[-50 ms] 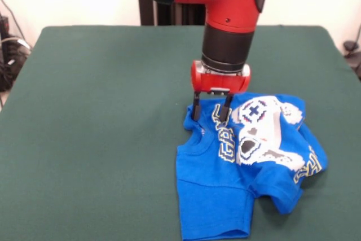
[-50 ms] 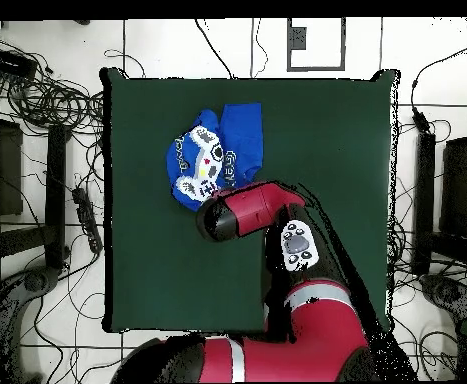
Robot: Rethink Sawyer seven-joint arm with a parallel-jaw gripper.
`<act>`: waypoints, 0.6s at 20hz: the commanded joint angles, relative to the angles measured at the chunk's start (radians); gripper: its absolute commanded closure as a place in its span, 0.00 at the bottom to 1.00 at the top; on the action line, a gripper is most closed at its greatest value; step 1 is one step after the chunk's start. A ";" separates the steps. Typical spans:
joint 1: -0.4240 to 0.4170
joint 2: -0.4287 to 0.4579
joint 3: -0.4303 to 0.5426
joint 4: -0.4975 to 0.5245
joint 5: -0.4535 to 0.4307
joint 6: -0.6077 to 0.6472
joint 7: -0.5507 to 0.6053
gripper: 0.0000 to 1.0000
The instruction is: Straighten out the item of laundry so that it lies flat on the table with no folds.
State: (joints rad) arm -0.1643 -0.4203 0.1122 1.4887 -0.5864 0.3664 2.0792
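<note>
A small bright blue T-shirt [image 1: 248, 162] with a pixel game-controller print lies crumpled and folded over itself on the dark green table [image 1: 101, 111]. The gripper [image 1: 211, 107] stands over its far edge, fingers [image 1: 196, 107] parted, tips touching the cloth. To flatten it, pinch one layer only, then pull outward.

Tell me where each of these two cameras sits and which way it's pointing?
Front view: across the table, facing the robot; shows its red arm and open gripper at the blue T-shirt.
Overhead view: above the table, looking straight down; shows the arm and base from the bottom edge.
Both share the crumpled T-shirt, table and arm.
</note>
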 commanded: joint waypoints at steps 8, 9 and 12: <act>0.012 0.058 0.002 0.000 0.028 -0.094 0.129 1.00; 0.014 0.059 0.000 0.000 0.030 -0.095 0.132 1.00; 0.018 0.058 -0.004 0.007 0.040 -0.097 0.140 1.00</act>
State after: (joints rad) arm -0.1668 -0.4171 0.1035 1.4905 -0.5831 0.3183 2.0792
